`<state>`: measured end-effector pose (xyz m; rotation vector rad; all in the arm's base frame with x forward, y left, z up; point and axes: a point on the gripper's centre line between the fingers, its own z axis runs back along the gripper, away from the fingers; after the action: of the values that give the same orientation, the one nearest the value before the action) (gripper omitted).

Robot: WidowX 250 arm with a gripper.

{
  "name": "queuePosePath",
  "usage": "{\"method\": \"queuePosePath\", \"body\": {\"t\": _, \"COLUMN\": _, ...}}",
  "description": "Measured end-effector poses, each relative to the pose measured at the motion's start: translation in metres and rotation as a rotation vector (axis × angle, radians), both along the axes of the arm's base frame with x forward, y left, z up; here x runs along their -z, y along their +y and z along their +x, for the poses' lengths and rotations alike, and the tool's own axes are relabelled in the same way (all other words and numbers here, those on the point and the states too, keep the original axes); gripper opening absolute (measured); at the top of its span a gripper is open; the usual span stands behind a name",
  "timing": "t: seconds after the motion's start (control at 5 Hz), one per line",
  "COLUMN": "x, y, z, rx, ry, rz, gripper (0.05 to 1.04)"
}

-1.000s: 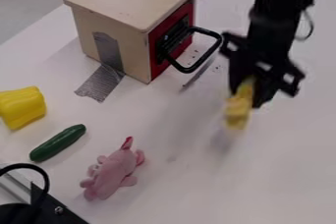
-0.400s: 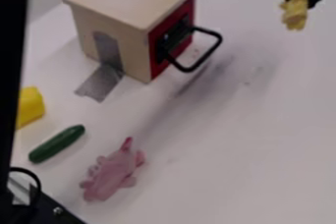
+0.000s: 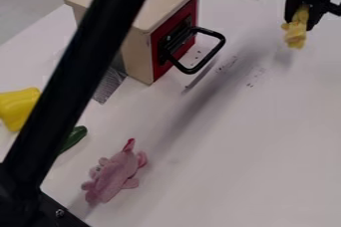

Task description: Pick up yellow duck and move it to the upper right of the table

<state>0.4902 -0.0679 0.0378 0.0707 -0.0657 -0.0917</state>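
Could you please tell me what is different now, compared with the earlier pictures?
The gripper still holds the yellow duck. Both went from near the wooden box to the view's upper right, then came slightly lower in it. The box, pink toy, green cucumber and yellow toy stayed.

The black robot arm slants across the left side as a long straight segment, from lower left to the top edge. At upper right, its black two-finger gripper points downward, jaws closed in a grasp.
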Motion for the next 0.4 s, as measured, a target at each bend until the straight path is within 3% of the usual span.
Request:
{"method": "queuePosePath", "body": {"t": 0.2, "x": 0.0140, "y": 0.0095, "z": -0.0062, "rx": -0.031, "ry": 0.072, "rz": 0.002, "gripper": 0.783}}
{"method": "queuePosePath", "body": {"t": 0.4, "x": 0.0145, "y": 0.0135, "z": -0.0115, "rx": -0.055, "ry": 0.107, "rz": -0.020, "gripper": 1.001}}
